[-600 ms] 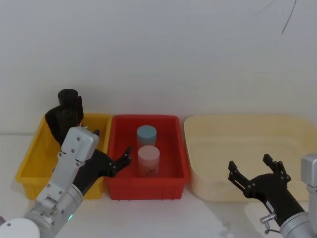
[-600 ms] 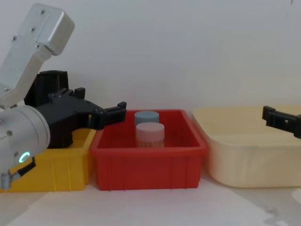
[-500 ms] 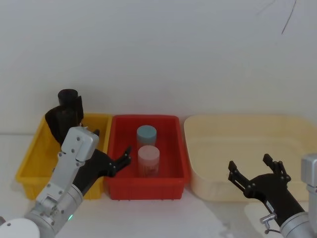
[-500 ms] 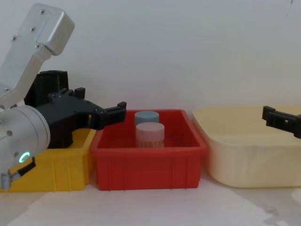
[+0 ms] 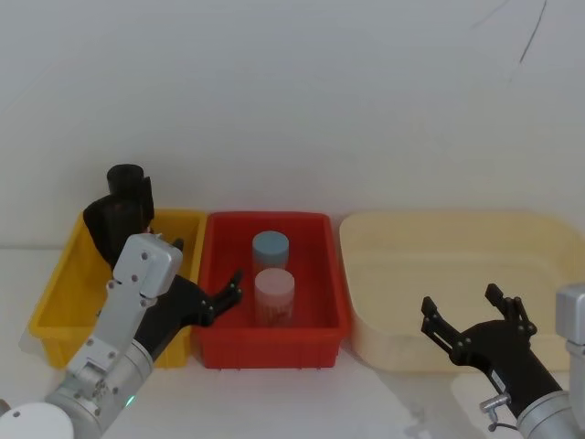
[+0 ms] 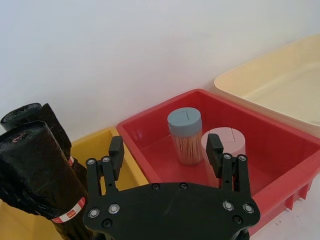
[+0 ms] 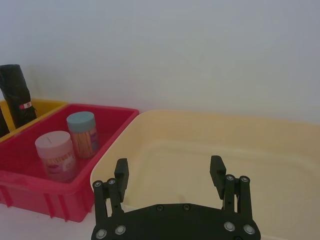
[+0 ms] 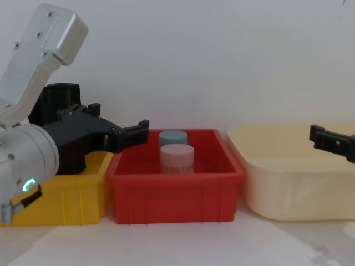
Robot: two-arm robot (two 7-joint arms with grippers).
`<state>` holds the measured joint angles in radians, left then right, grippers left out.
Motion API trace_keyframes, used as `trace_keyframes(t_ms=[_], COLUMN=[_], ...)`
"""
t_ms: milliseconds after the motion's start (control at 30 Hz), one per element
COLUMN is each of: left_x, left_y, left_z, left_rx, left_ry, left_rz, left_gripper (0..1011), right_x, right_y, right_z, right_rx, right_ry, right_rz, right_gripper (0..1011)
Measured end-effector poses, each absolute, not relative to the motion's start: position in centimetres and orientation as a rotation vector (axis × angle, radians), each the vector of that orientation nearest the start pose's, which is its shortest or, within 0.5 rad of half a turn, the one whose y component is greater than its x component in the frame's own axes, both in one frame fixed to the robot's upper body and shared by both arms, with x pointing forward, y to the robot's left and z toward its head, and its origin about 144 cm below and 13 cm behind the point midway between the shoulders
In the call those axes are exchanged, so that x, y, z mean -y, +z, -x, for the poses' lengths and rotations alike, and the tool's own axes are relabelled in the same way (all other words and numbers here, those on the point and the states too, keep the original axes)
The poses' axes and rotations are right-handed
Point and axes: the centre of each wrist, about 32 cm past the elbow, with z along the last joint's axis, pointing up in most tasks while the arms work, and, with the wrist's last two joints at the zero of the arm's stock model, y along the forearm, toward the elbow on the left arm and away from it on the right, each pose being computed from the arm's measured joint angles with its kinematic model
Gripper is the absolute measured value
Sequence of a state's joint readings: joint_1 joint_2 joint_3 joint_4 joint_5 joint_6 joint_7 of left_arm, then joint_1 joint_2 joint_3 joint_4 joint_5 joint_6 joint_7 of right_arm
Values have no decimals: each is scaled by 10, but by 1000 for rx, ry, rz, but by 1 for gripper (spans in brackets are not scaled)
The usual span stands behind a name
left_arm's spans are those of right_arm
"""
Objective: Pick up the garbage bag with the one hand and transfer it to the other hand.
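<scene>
Garbage bag [image 6: 35, 170], glossy black cylinder, stands in the yellow bin [image 5: 50, 297]; left tool [image 6: 165, 148] and right tool [image 7: 169, 167] gape.

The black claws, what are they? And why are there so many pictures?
They belong to a robot with two arms. Four cameras look at the same moment: one on its head, one on its chest and one on each wrist. The left gripper hovers where the yellow bin meets the red bin. The right gripper hangs near the front of the cream tub. Both have their jaws open and hold nothing. Two black rolls of garbage bags sit in the yellow bin. A blue-lidded jar and a pink-lidded jar stand in the red one. The job is to lift a roll and pass it across.
</scene>
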<state>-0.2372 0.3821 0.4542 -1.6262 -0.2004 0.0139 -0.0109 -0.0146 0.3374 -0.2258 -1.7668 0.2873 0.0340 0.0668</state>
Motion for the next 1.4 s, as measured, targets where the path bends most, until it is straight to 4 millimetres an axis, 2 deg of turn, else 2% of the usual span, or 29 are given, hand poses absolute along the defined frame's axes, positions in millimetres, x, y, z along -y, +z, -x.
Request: trace_keyframes(t_ms=[633,833,1033,1100,1267,1400], left_x=[-198,-189,-169,-161,-155,-158], left_y=[1205,1210,1227,1240,1258,1280], left_z=[-492,-498,-509,-513,-517,-520], left_rx=[268,273,284,291,301,313], left_ry=[1124,1101,1055,1039,1031,1036], left_rz=[-60,-58,-62,-67,-75,-88], left_gripper=[1001,1001,1001,1001,1001,1001], right_x=[237,243,252,254,257,254], right_y=[1189,1192,1197,1199,1208,1218], right_z=[-444,-451,-467,-473,-494,-509], right_rx=[76,68,46,38,17,0], right_ry=[-1230,-1217,-1178,-1162,-1109,-1061], right_rz=[-27,-41,-71,-81,-112,-136], right_gripper=[1004,1004,1004,1004,1004,1004])
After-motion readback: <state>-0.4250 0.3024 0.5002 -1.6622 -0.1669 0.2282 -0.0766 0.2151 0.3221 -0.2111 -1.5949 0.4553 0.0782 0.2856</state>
